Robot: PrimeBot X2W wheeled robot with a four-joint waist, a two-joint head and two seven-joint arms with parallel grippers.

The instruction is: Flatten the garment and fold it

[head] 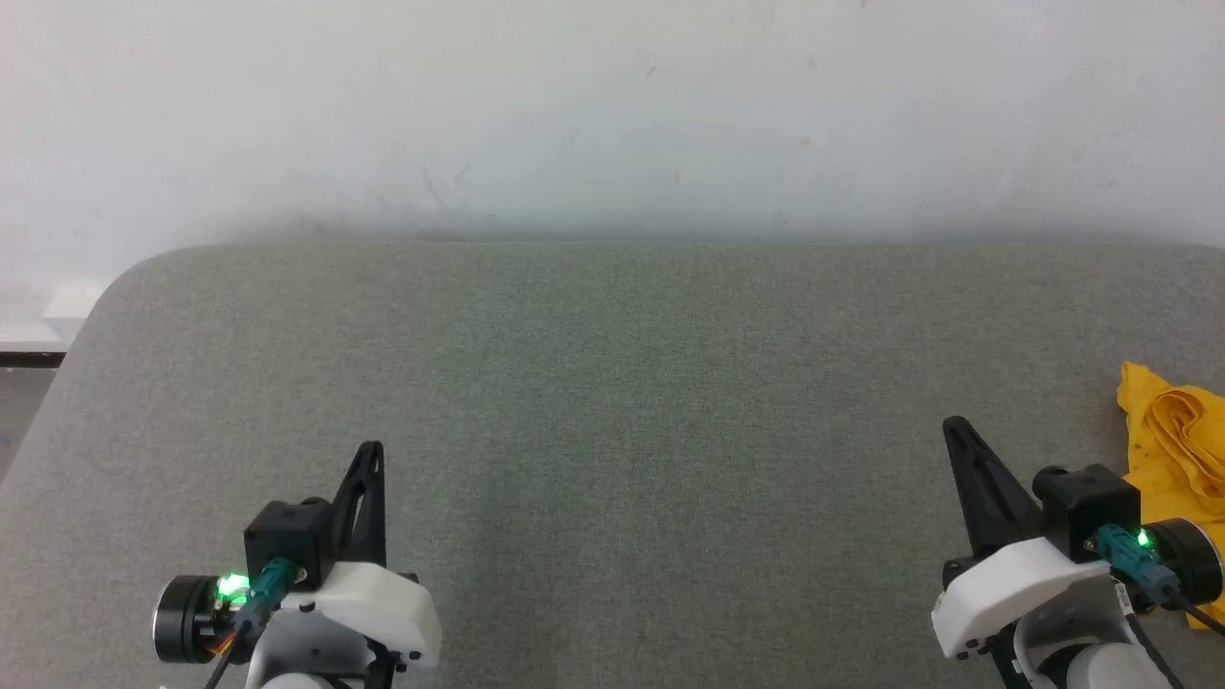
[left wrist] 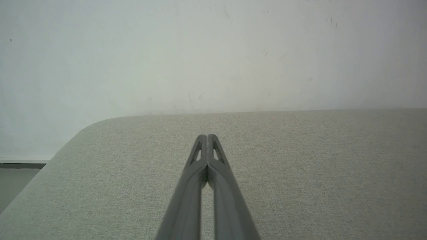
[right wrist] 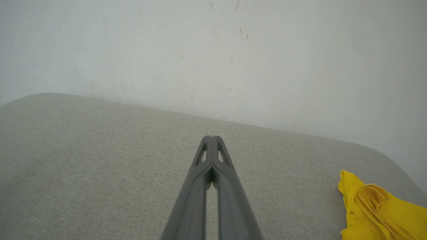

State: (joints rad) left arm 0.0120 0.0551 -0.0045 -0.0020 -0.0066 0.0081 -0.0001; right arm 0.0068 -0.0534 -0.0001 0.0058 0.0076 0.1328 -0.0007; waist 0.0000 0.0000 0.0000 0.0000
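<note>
Grey fabric table; garment crumpled, rt edge.

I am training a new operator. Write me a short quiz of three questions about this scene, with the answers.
1. True or false: the shirt lies spread flat at the centre of the table.
2. Which is nearer the shirt? A: the left tool. B: the right tool.
3. Fill the gap: both tools are ____ (open or shut).

Key: 1 false, it is bunched up at the table's right edge. 2 B. 3 shut.
</note>
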